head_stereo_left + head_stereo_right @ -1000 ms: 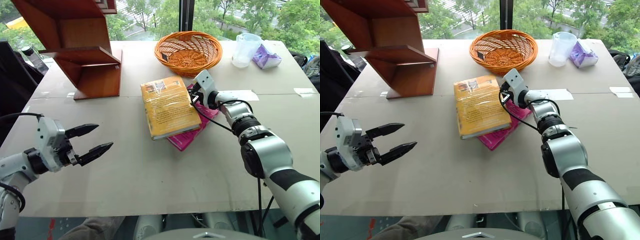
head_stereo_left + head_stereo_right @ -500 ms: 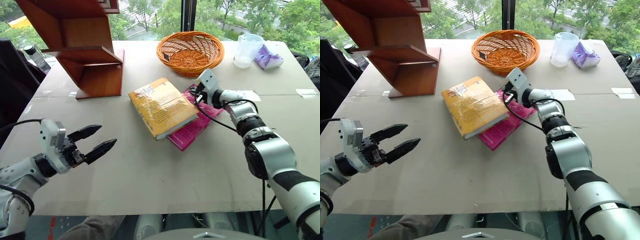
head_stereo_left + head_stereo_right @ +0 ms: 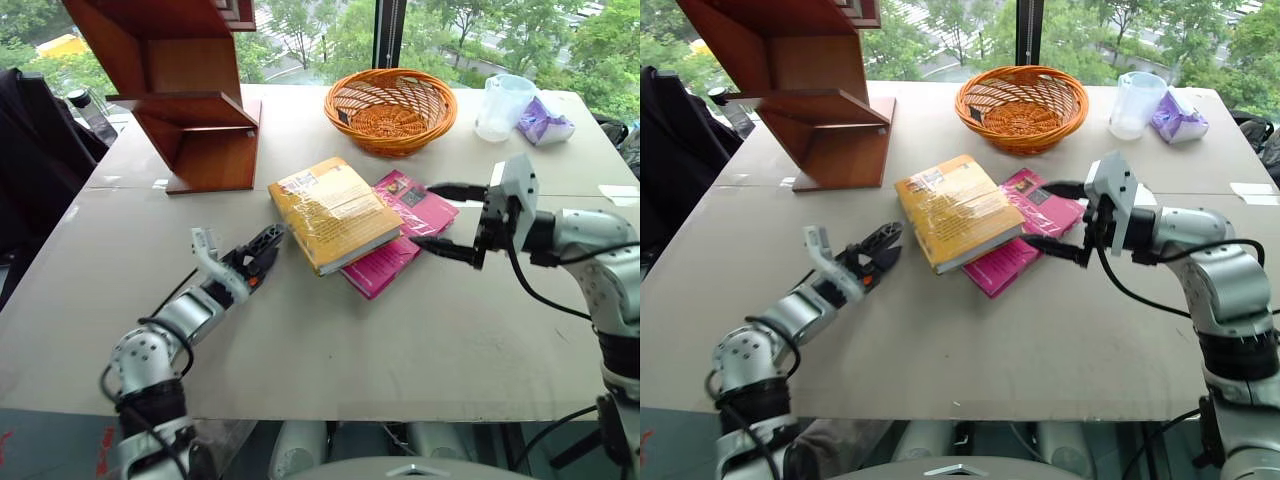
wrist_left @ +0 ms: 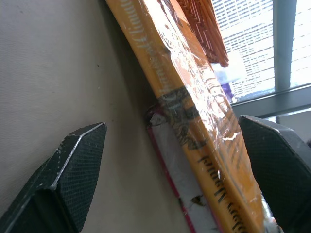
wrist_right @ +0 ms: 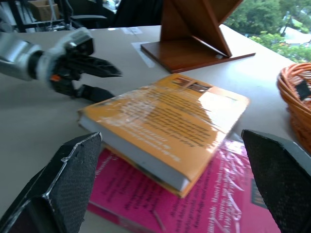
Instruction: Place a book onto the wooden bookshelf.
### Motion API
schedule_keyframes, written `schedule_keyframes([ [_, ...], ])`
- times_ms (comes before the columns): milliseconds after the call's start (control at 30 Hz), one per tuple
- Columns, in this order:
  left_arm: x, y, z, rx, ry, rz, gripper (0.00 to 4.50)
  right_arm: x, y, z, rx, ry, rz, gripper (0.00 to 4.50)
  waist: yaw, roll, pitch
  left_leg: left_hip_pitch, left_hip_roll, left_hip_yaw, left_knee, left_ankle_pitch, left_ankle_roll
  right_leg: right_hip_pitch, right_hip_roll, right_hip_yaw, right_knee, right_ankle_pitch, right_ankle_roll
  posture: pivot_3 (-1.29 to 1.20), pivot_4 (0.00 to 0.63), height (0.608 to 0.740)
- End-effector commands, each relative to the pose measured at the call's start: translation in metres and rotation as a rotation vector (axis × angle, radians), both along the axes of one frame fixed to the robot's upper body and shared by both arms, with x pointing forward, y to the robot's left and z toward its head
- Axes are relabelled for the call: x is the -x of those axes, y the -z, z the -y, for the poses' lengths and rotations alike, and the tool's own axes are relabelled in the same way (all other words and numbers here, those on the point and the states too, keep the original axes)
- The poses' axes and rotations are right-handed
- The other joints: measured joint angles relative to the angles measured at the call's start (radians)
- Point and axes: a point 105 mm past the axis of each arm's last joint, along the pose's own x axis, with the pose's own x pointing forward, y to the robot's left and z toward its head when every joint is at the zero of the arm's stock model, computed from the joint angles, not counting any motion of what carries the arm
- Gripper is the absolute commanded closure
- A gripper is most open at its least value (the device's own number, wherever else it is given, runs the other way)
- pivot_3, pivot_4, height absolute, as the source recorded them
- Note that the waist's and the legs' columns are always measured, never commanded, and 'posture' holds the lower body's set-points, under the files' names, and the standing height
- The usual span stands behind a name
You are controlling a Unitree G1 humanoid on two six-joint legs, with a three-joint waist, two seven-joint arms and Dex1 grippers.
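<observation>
an orange wicker basket [image 3: 391, 108] sits at the table's [image 3: 330, 340] far side. a clear plastic cup [image 3: 499, 106] stands beside a purple packet [image 3: 546, 122].

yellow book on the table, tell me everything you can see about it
The yellow-orange book is a thick paperback in glossy plastic wrap, with dark text and a small picture on its cover. It lies flat, cover up and turned askew, partly on top of the magenta-pink book on the table. The open left gripper sits level at its near-left edge, fingers either side of the spine in the wrist view. The open right gripper stands apart on the other side.
</observation>
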Motion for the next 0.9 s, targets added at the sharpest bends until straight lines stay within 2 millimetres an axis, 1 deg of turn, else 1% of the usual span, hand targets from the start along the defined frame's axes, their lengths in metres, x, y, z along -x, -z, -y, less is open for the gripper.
schedule_keyframes([
  [33, -0.021, 0.000, 0.006, 0.143, 0.037, -0.074, 0.00, 0.015, -0.016, -0.004, -0.013, 0.029, 0.060, 0.08, 0.002, 0.000, 0.000, 0.000, 0.000, -0.001, 0.003, 0.000, 0.000, 0.002, 0.001, -0.001, 0.000, 0.000, 0.000, 0.00, 0.150, 0.739],
  [167, -0.036, 0.011, 0.020, 0.178, 0.132, -0.199, 0.00, 0.020, -0.015, -0.005, -0.017, 0.036, 0.049, 0.08, 0.000, 0.000, 0.000, -0.001, -0.001, -0.002, 0.009, 0.000, 0.000, 0.004, 0.002, -0.005, 0.000, 0.001, 0.002, 0.00, 0.150, 0.739],
  [200, -0.035, 0.015, 0.027, 0.166, 0.181, -0.234, 0.52, 0.023, -0.017, -0.004, -0.023, 0.027, 0.050, 0.00, 0.004, 0.000, 0.000, -0.001, -0.001, -0.002, 0.010, 0.000, 0.000, 0.005, 0.002, -0.005, 0.000, 0.001, 0.002, 0.00, 0.150, 0.739],
  [233, -0.035, 0.016, 0.033, 0.155, 0.226, -0.253, 0.61, 0.027, -0.019, -0.004, -0.038, 0.010, 0.046, 0.00, 0.008, 0.000, 0.000, -0.001, -0.003, -0.003, 0.010, 0.000, 0.000, 0.005, 0.002, -0.007, 0.000, 0.001, 0.002, 0.00, 0.150, 0.739],
  [267, -0.036, 0.017, 0.037, 0.138, 0.252, -0.265, 1.12, 0.030, -0.020, -0.004, -0.047, -0.001, 0.043, 0.00, 0.013, 0.001, -0.001, -0.001, -0.002, -0.004, 0.010, 0.000, 0.000, 0.006, 0.002, -0.008, 0.000, 0.001, 0.002, 0.00, 0.150, 0.739],
  [333, -0.039, 0.015, 0.039, 0.118, 0.275, -0.266, 1.89, 0.033, -0.022, -0.002, -0.061, -0.010, 0.037, 0.00, 0.023, 0.002, -0.001, -0.001, -0.004, -0.003, 0.010, 0.000, 0.000, 0.006, 0.002, -0.011, 0.000, 0.001, 0.002, 0.00, 0.150, 0.739],
  [367, -0.041, 0.014, 0.039, 0.111, 0.283, -0.262, 2.34, 0.034, -0.022, -0.002, -0.064, -0.011, 0.033, 0.00, 0.025, 0.003, -0.002, -0.001, -0.004, -0.004, 0.010, 0.000, 0.000, 0.006, 0.002, -0.012, 0.000, 0.001, 0.002, 0.00, 0.150, 0.739],
  [433, -0.042, 0.006, 0.041, 0.101, 0.317, -0.235, 3.41, 0.035, -0.020, -0.001, -0.066, -0.008, 0.028, 0.00, 0.027, 0.003, -0.002, -0.001, -0.005, -0.005, 0.010, 0.000, 0.000, 0.008, 0.001, -0.014, 0.000, 0.001, 0.002, 0.00, 0.150, 0.739],
  [500, -0.042, 0.000, 0.043, 0.089, 0.350, -0.212, 4.29, 0.035, -0.019, 0.000, -0.065, -0.005, 0.025, 0.00, 0.027, 0.003, -0.002, -0.002, -0.005, -0.007, 0.010, 0.000, 0.000, 0.008, 0.000, -0.015, -0.001, 0.001, 0.001, 0.00, 0.150, 0.739],
  [533, -0.041, -0.002, 0.044, 0.087, 0.364, -0.202, 4.47, 0.035, -0.019, 0.000, -0.066, -0.004, 0.024, 0.00, 0.026, 0.003, -0.002, -0.002, -0.005, -0.010, 0.010, 0.000, 0.000, 0.008, -0.001, -0.015, -0.001, 0.001, 0.001, 0.00, 0.150, 0.739],
  [600, -0.041, -0.007, 0.045, 0.069, 0.379, -0.175, 4.49, 0.035, -0.019, 0.000, -0.067, -0.003, 0.025, 0.00, 0.023, 0.003, -0.002, -0.003, -0.006, -0.012, 0.010, 0.000, 0.000, 0.008, -0.001, -0.014, -0.002, 0.001, 0.002, 0.00, 0.150, 0.739],
  [667, -0.040, -0.028, 0.044, 0.097, 0.394, -0.074, 4.49, 0.034, -0.019, 0.001, -0.069, 0.003, 0.028, 0.00, 0.023, 0.003, -0.002, -0.003, -0.006, -0.012, 0.010, 0.000, 0.000, 0.008, -0.002, -0.014, -0.002, 0.001, 0.002, 0.00, 0.150, 0.739],
  [733, -0.038, -0.064, 0.038, 0.042, 0.357, 0.132, 4.49, 0.032, -0.020, 0.004, -0.085, 0.019, 0.030, 0.00, 0.021, 0.000, 0.000, -0.005, -0.004, -0.013, 0.010, 0.000, 0.000, 0.008, -0.002, -0.016, -0.002, 0.001, 0.002, 0.00, 0.150, 0.739],
  [767, -0.034, -0.082, 0.036, -0.005, 0.337, 0.235, 4.49, 0.031, -0.021, 0.006, -0.098, 0.027, 0.032, 0.00, 0.019, -0.002, 0.003, -0.005, -0.004, -0.013, 0.010, 0.000, 0.000, 0.007, -0.002, -0.016, -0.003, 0.001, 0.002, 0.00, 0.150, 0.739],
  [800, -0.029, -0.099, 0.034, -0.096, 0.299, 0.341, 4.49, 0.029, -0.024, 0.008, -0.126, 0.035, 0.037, 0.00, 0.018, -0.004, 0.004, -0.005, -0.002, -0.013, 0.010, 0.000, 0.000, 0.007, -0.003, -0.013, -0.003, 0.001, 0.002, 0.00, 0.150, 0.739],
  [900, -0.007, -0.138, 0.036, -0.324, 0.207, 0.590, 4.49, 0.027, -0.031, 0.016, -0.215, 0.037, 0.054, 0.00, 0.014, -0.006, 0.006, -0.006, 0.000, -0.012, 0.009, 0.000, -0.001, 0.006, -0.005, -0.010, -0.003, 0.001, 0.001, 0.00, 0.150, 0.739],
])
